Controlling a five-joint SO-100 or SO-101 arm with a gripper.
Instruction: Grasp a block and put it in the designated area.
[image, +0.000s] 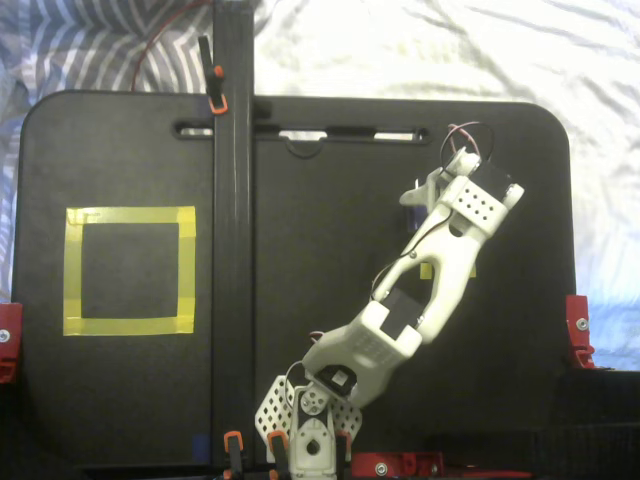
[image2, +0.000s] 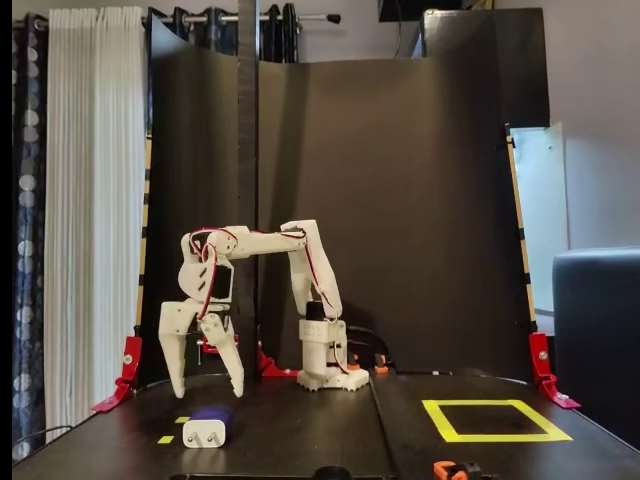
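In a fixed view from the front, the block (image2: 205, 430) lies on the black table at the left; it is bluish on top with a pale front face. My white gripper (image2: 205, 392) hangs open right above it, one finger to each side, tips just clear of it. In a fixed view from above, the gripper (image: 427, 195) points down at the right of the board and hides almost all of the block. The designated area is a square of yellow tape (image: 72, 270), empty, far from the gripper at the left; from the front it (image2: 500, 437) lies at the right.
Tiny yellow tape squares (image2: 165, 439) mark the table by the block; one shows under the arm (image: 428, 271). A black beam (image: 232, 250) lies flat between the arm and the taped square. Red clamps (image: 578, 330) hold the board's edges. Black panels stand behind.
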